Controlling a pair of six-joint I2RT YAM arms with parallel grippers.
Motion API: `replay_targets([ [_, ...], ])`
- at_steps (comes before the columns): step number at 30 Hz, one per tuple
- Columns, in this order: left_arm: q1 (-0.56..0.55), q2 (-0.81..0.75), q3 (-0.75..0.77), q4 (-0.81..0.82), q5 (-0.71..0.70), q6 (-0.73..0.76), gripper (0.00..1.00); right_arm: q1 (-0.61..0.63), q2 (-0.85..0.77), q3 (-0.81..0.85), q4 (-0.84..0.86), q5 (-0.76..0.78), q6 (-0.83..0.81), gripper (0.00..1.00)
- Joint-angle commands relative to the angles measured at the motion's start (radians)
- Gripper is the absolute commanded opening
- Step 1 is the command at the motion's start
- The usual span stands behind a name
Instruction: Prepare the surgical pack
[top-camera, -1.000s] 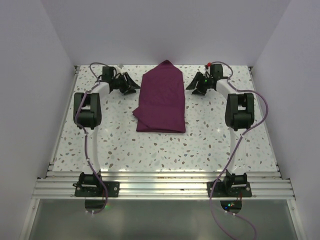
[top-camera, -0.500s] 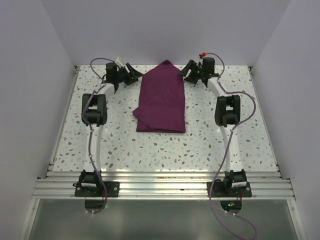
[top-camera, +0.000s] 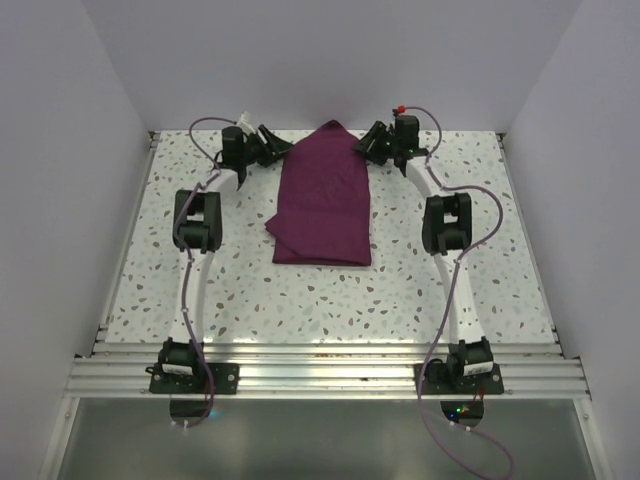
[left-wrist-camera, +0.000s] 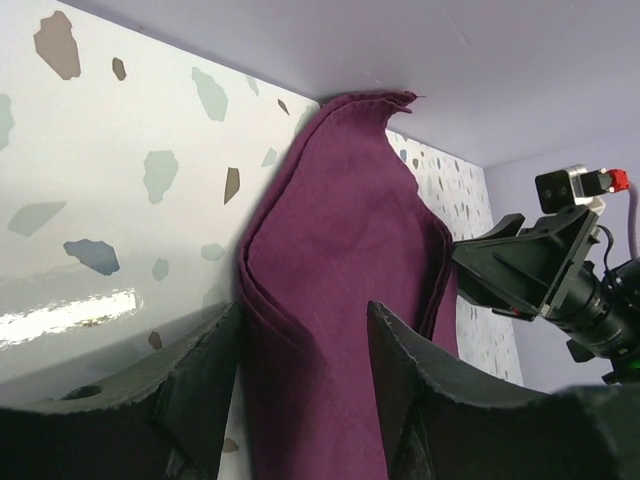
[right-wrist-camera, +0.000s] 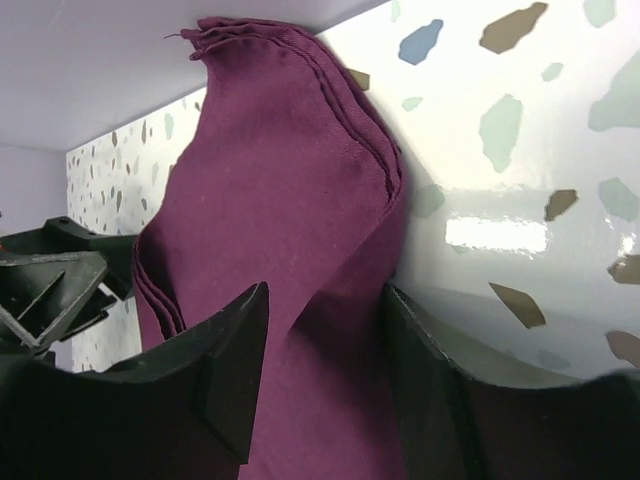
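In the top view, the surgical pack was seen lying folded in the upper middle of the frame on the speckled table, its far end drawn to a peak against the back wall. The left claw was set at its upper left edge and the right claw at its upper right edge, both close against the fabric.

In the left wrist view, the two fingers at the bottom of the frame were held apart. The pack's layered edge ran up between them, and nothing was seen to be pinched.

In the right wrist view, the fingers were likewise spread. Fabric filled the gap between them, stacked hems showed along the right side, and no grip was seen.

The step in hand was judged to be a two-sided grasp of the pack's far end. It would be done well if both claws were closed together at matching spots and on the same layers. The cloth could then be lifted evenly rather than twisted or dragged across the table.
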Motion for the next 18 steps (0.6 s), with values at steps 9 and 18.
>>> replay_targets([
  [9, 0.012, 0.075, 0.080, 0.000, 0.006, -0.099, 0.17, 0.019, 0.080, 0.086, -0.039, -0.002, 0.059, 0.23],
  [18, 0.029, -0.174, -0.039, -0.119, 0.029, 0.016, 0.00, 0.008, -0.097, -0.012, -0.031, -0.126, 0.144, 0.00],
])
